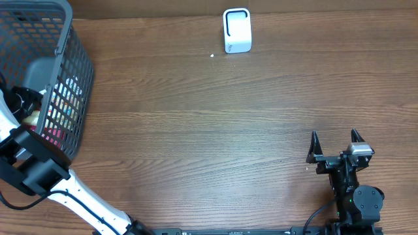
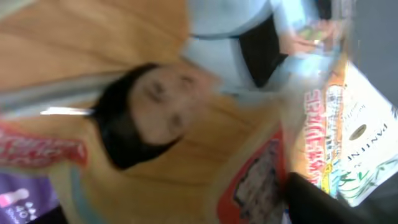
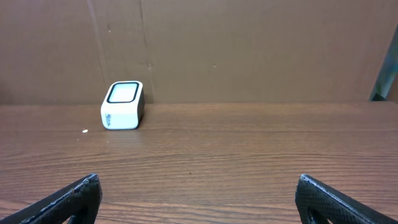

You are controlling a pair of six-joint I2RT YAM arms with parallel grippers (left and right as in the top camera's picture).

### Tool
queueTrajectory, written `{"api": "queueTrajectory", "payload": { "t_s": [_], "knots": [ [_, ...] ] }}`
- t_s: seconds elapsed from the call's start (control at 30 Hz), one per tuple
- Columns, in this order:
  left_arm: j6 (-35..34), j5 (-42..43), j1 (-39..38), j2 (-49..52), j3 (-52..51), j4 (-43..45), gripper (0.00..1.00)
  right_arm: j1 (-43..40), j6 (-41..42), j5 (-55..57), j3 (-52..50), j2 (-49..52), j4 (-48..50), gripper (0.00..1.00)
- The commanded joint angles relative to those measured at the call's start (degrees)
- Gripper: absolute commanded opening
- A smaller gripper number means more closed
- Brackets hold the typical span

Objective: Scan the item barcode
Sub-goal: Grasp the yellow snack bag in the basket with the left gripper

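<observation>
Overhead, the left arm (image 1: 85, 199) reaches from the near edge of the wooden table (image 1: 196, 130) up into the grey mesh basket (image 1: 75, 72) at the far-left corner. The left fingers sit down inside it, fairly wide and closing, behind the wall, so we can't tell whether they're on anything. The left wrist cam is v. blurred and jammed up against the contents. We make out a packet w/ a dark-haired face printed on it (image 2: 155, 106), a white packet w/ dark lettering (image 2: 357, 134) at the right edge, a bit of red-and-white wrapper (image 2: 37, 152) at the left, and a dark shape bottom right that may or may not be a finger. Through the mesh the overhead shows colourful packets (image 1: 64, 104), so the items are in the basket and none is out on the table. The barcode scanner (image 1: 236, 31), a small white block w/ a dark-rimmed window, stands upright at the far edge near centre, well apart from both arms. The right fingers (image 1: 314, 149) are spread wide w/ nothing between them, raised over the near-right of the table and pointing toward the far edge. On the right wrist cam both tips frame bare wood, w/ the scanner ahead to the left.
</observation>
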Motion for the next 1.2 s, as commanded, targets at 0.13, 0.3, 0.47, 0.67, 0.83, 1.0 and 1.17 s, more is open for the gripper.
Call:
{"api": "queueTrajectory", "payload": {
  "t_s": [0.13,0.3,0.47,0.67,0.83,1.0,1.17],
  "knots": [
    [0.92,-0.92,-0.07,0.85,-0.63,0.24,0.32,-0.09,-0.26,0.55,-0.59,-0.57,0.35,1.0],
    [1.53,-0.87,0.02,0.76,0.0,-0.37,0.04,-0.11,-0.26,0.55,-0.59,-0.57,0.35,1.0],
    [1.51,-0.87,0.02,0.33,4.87,-3.54,0.04,-0.11,-0.26,0.55,-0.59,-0.57,0.35,1.0],
    [1.49,-0.55,0.02,-1.29,16.9,-8.96,0.04,-0.11,-0.26,0.55,-0.59,-0.57,0.35,1.0],
    [1.46,3.93,0.02,-4.37,27.28,-11.87,0.04,-0.09,-0.26,0.55,-0.59,-0.57,0.35,1.0],
    [1.46,12.79,-0.13,-8.85,32.0,-11.78,0.04,-0.09,-0.26,0.55,-0.59,-0.57,0.35,1.0],
    [1.51,7.19,-0.48,-9.62,31.21,-14.12,0.26,-0.11,-0.26,0.55,-0.59,-0.57,0.35,1.0]
  ]
}}
